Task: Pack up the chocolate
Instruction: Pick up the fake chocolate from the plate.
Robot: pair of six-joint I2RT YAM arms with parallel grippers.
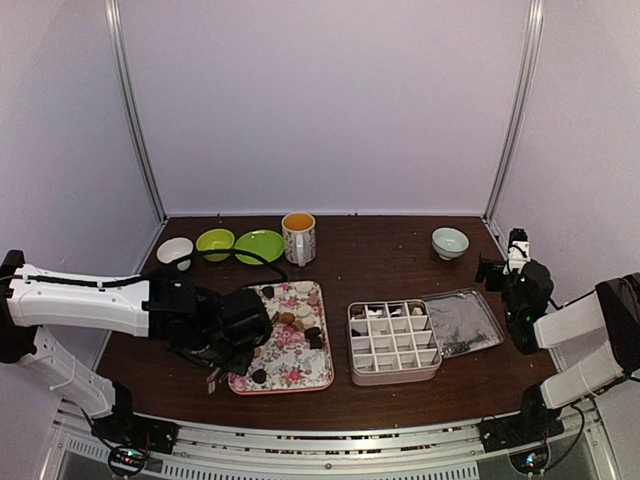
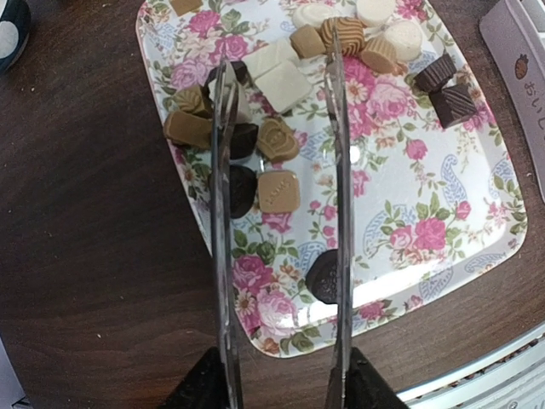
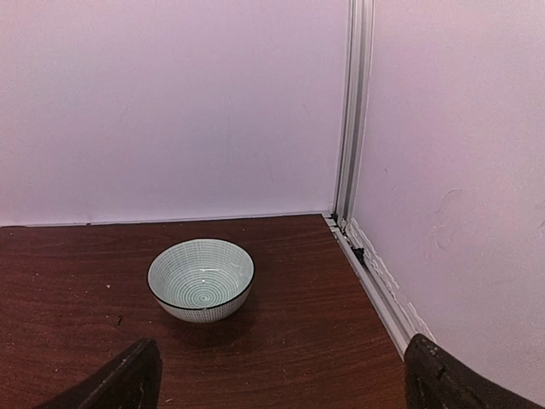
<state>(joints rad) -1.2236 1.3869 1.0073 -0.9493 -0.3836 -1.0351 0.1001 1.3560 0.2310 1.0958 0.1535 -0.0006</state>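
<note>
While left gripper [image 2: 285,383] clamps partway on metal tongs [image 2: 223,256], blades stand apart over floral tray [image 2: 477,221], nothing pinched between them. Chocolate [image 2: 278,192] lies loose on tray: tan, white and dark pieces, one tan square between blades. Step in hand, likely: picking a piece. Next move calls for setting tips astride one piece, squeezing, carrying it right to divided box [image 1: 393,343] on bench [image 1: 380,265]. Right gripper [image 3: 285,379] spread wide, empty, facing striped bowl [image 3: 201,279].

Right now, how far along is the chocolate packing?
Done: a few pieces in the back row of the divided box. In hand: left gripper holds tongs open over the floral tray, nothing pinched. Left: most chocolates unpacked, most compartments empty; right gripper open.
</note>
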